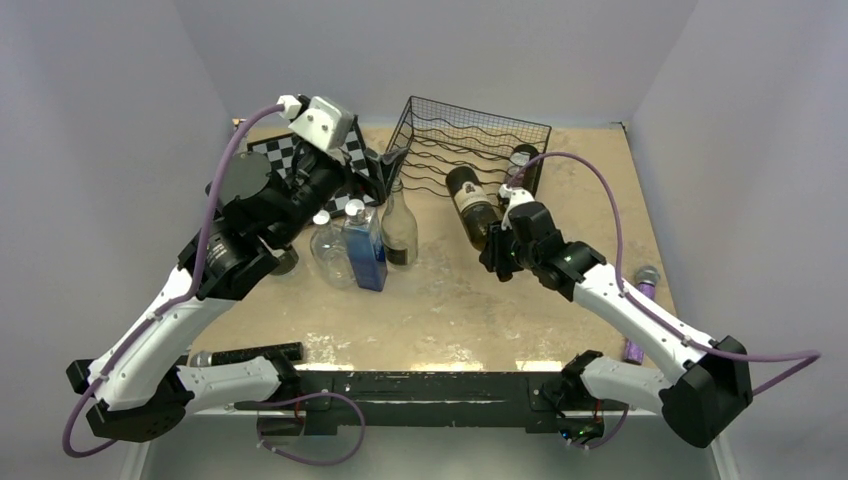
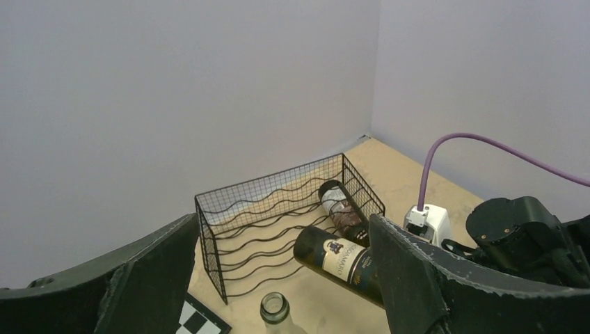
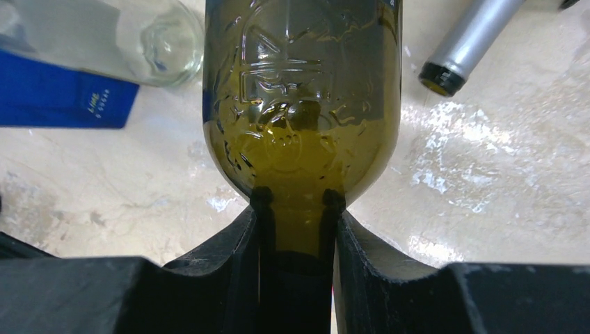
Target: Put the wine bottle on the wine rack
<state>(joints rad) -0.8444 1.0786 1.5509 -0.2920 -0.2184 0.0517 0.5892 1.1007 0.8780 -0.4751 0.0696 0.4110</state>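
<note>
The black wire wine rack (image 1: 470, 135) stands at the back of the table, and one dark bottle (image 1: 521, 160) lies in its right end. My right gripper (image 1: 497, 250) is shut on the neck of a dark green wine bottle (image 1: 470, 205). The bottle is tilted, with its base toward the rack's front edge. In the right wrist view the bottle (image 3: 303, 104) has its neck pinched between my fingers (image 3: 229, 243). My left gripper (image 1: 385, 165) is open and empty, held high by the rack's left front corner. The left wrist view shows the rack (image 2: 278, 209) and the held bottle (image 2: 341, 257).
A clear glass bottle (image 1: 398, 228), a blue square bottle and a clear plastic bottle (image 1: 330, 250) stand left of centre. A chessboard (image 1: 285, 152) lies at the back left. A purple microphone (image 1: 640, 300) lies at the right edge. The silver neck of the racked bottle shows beside the held bottle.
</note>
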